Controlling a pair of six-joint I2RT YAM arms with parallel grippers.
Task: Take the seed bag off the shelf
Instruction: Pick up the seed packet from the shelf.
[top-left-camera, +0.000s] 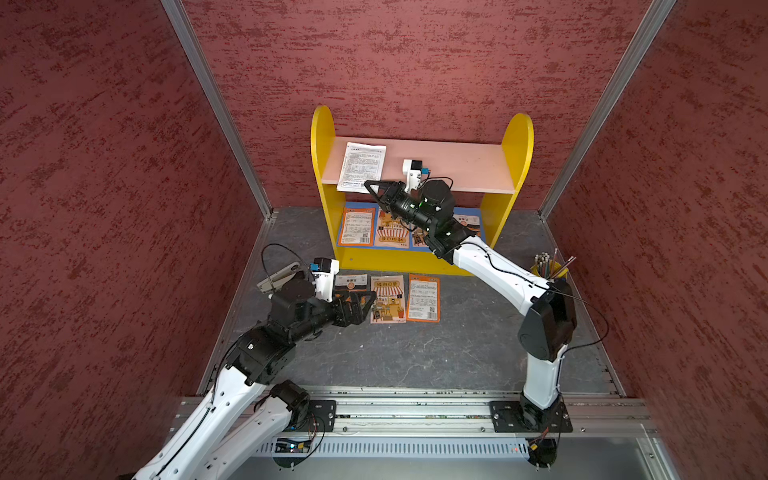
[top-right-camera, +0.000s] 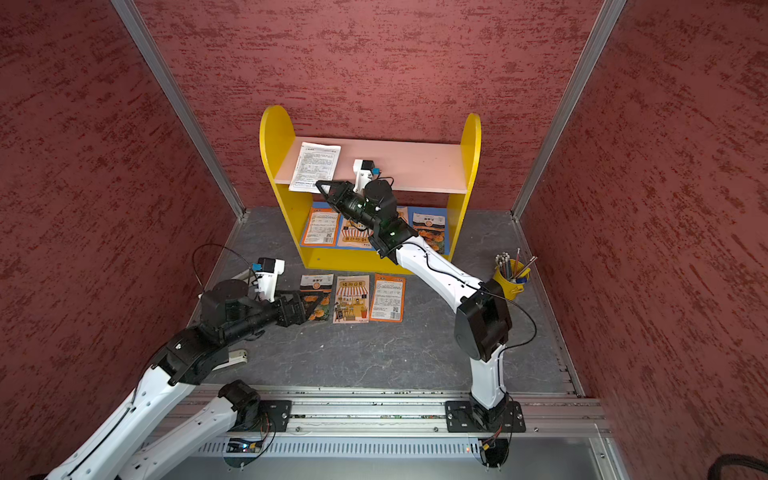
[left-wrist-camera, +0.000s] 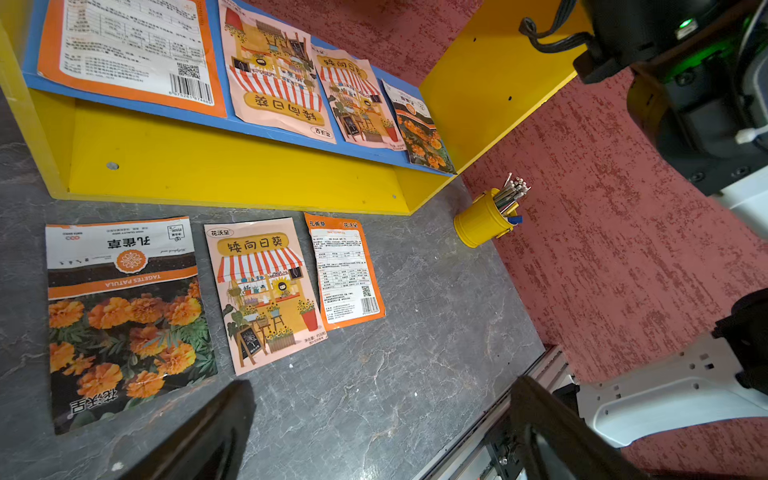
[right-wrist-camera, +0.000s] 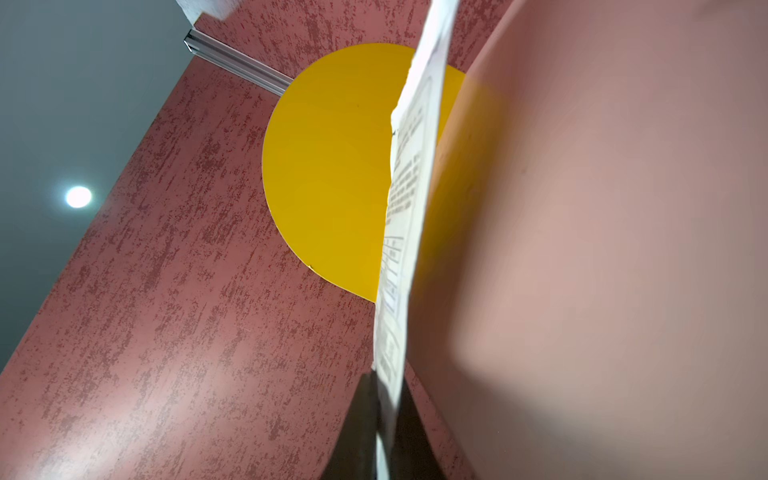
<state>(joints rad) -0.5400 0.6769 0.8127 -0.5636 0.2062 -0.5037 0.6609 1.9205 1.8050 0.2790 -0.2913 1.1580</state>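
Observation:
The shelf (top-left-camera: 457, 166) (top-right-camera: 415, 162) stands against the back wall, with yellow side panels (right-wrist-camera: 324, 166) and a pale pink upper board. A white printed seed bag (top-left-camera: 361, 166) (top-right-camera: 316, 166) lies at the left end of that board, its near edge hanging over the front. My right gripper (top-left-camera: 369, 185) (top-right-camera: 321, 185) is shut on that near edge; the right wrist view shows the bag (right-wrist-camera: 409, 187) edge-on, pinched in the gripper (right-wrist-camera: 384, 399). My left gripper (top-left-camera: 365, 299) (top-right-camera: 309, 305) (left-wrist-camera: 382, 384) hovers open and empty over the floor in front of the shelf.
Several seed bags (left-wrist-camera: 274, 70) lie on the blue lower board. Three more (top-left-camera: 388, 297) (left-wrist-camera: 262, 291) lie in a row on the grey floor before the shelf. A yellow cup of pencils (top-left-camera: 548, 270) (top-right-camera: 511, 278) (left-wrist-camera: 482, 224) stands at the right wall. Red walls close in on three sides.

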